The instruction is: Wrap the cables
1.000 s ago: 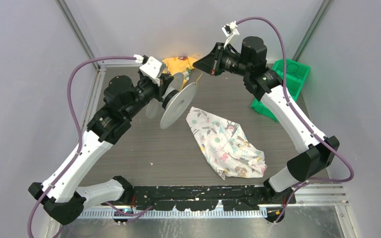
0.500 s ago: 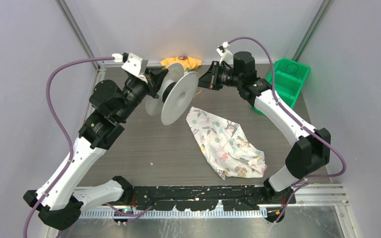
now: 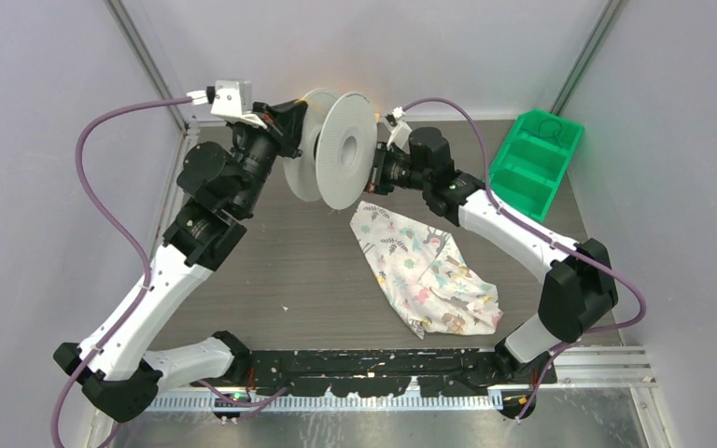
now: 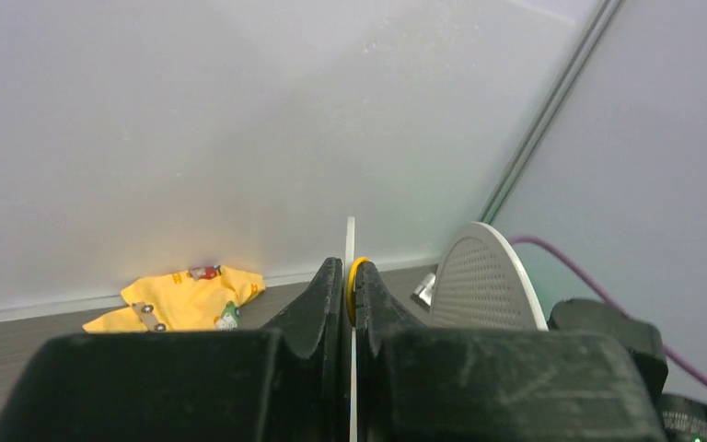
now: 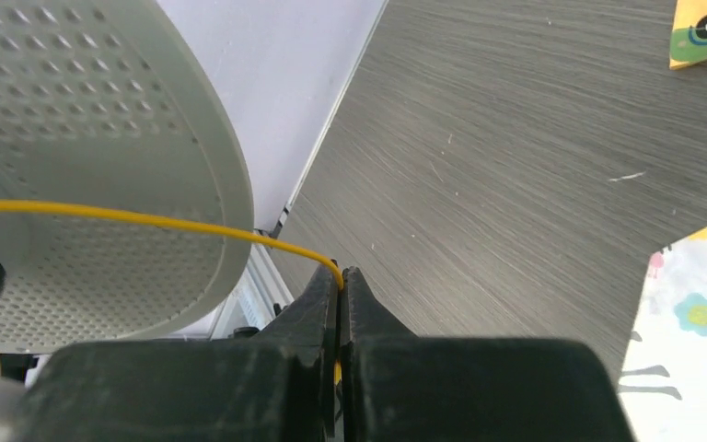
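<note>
Gripping the thin rim of the white perforated plastic spool (image 3: 341, 154), the left gripper (image 4: 350, 276) had raised it higher and nearer the back wall than a second before. The thin yellow cable (image 5: 147, 218) ran from the spool into the right gripper (image 5: 341, 276), which was pinched shut on it and had moved left, close beside the spool's right side.

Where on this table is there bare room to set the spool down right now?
Widest bare tabletop lies between the left arm and the floral cloth, down to the near rail. A smaller patch sits between cloth and green bin, under the right arm. The far edge is crowded: spool, left tool, right tool, yellow cable.
</note>
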{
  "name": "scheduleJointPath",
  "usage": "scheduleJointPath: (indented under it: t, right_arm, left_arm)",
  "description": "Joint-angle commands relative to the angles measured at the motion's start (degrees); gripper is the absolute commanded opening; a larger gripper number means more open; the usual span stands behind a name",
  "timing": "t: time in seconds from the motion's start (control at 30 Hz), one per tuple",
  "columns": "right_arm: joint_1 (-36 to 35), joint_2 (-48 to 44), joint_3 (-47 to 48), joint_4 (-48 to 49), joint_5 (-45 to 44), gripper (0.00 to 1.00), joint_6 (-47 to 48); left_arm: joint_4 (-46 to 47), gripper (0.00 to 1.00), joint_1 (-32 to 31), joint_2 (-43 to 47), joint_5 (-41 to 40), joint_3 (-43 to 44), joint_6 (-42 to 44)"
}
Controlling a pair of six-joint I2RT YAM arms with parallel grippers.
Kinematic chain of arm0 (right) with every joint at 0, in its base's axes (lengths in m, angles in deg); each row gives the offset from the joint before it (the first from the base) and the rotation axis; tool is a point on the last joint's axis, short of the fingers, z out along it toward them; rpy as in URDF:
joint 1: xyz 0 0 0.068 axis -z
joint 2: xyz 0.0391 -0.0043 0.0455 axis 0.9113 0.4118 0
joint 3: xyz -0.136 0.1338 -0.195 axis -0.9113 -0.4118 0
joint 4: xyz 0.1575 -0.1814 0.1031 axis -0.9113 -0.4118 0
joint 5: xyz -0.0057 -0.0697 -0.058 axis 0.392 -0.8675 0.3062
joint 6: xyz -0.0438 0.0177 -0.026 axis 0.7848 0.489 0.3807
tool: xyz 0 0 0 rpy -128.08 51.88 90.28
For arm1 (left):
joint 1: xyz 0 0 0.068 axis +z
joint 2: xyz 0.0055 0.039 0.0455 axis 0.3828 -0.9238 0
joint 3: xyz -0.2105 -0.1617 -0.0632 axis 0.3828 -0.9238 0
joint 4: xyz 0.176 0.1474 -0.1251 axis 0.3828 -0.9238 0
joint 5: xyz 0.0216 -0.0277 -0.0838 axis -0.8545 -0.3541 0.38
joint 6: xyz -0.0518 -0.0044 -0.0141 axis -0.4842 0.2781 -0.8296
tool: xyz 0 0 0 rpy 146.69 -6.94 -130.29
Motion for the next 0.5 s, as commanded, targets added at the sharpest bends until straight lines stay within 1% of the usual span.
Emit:
scheduleJointPath:
  t: [0.0,0.13,0.23,0.47]
  right_arm:
    - [-2.4,-2.4,0.5,6.5,-2.1,0.01,-1.4]
    - [-3.4,-1.6,0.7,7.5,-2.0,0.01,-2.1]
    - [-3.4,-1.4,0.8,7.9,-2.4,0.01,-2.3]
    - [-3.3,0.2,-0.9,12.0,-3.1,0.01,-5.6]
  left_arm:
    - [11.0,0.00,0.1,1.0,-7.2,1.3,-4.7]
    - [10.2,0.01,0.2,0.7,-12.1,0.8,-6.7]
    - [10.3,0.01,0.2,0.5,-13.9,0.0,-8.5]
    - [16.4,0.01,0.2,0.7,-18.5,-5.3,-11.2]
